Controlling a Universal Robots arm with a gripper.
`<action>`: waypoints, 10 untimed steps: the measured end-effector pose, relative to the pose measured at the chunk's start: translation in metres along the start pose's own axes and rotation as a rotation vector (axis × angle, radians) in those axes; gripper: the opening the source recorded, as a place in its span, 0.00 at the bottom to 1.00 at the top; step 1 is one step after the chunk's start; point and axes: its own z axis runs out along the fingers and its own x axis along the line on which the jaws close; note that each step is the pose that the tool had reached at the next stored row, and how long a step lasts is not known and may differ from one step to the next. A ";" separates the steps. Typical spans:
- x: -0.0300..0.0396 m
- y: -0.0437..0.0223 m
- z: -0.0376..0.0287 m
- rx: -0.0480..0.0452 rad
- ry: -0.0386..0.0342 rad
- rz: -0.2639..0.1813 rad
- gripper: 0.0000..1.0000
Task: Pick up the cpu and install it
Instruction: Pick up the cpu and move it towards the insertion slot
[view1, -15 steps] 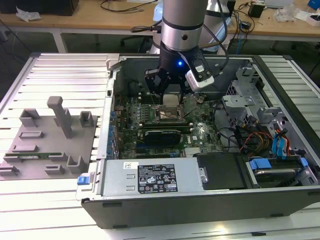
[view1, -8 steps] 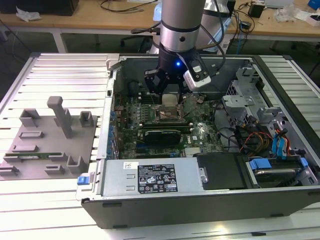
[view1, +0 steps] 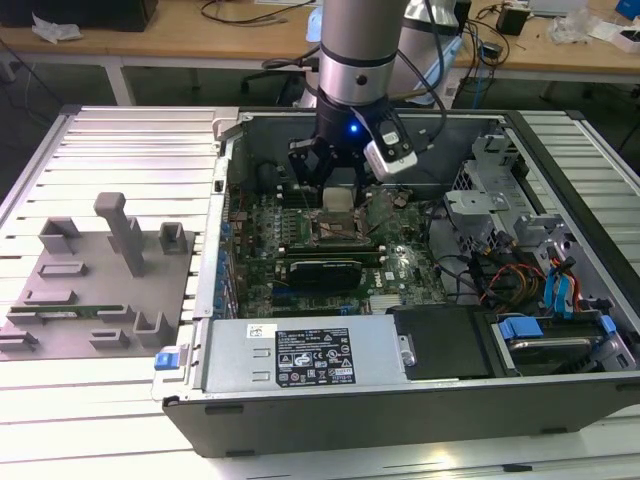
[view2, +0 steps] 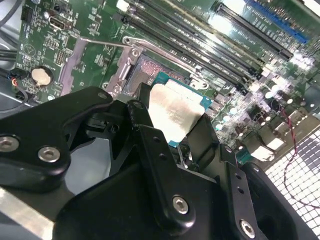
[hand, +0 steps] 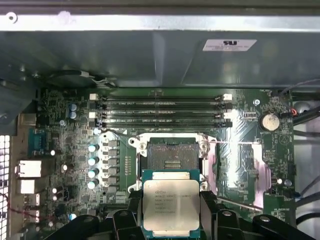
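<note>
The cpu (hand: 171, 204) is a small square chip with a silvery metal top and green edge, held between my gripper's black fingers (hand: 212, 210). In the second wrist view the cpu (view2: 175, 112) hangs a little above the open metal-framed socket (view2: 145, 70). In the first wrist view the socket (hand: 170, 155) lies just beyond the chip. In the exterior view my gripper (view1: 338, 195) is shut on the cpu (view1: 339, 198), low over the motherboard (view1: 320, 250) inside the open computer case (view1: 400, 400).
Memory slots (hand: 160, 111) run beside the socket. A black card (view1: 322, 271) and power supply (view1: 300, 355) lie toward the case front, drive bays with cables (view1: 540, 290) on the exterior view's right. A grey fixture tray (view1: 95, 280) with a green memory stick sits on the left.
</note>
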 end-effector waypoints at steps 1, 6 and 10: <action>0.0000 0.0019 0.0003 -0.0001 0.0000 0.000 0.55; 0.0000 0.0063 0.0006 0.0000 0.0000 0.000 0.55; 0.0000 0.0090 0.0009 0.0000 0.0000 0.000 0.55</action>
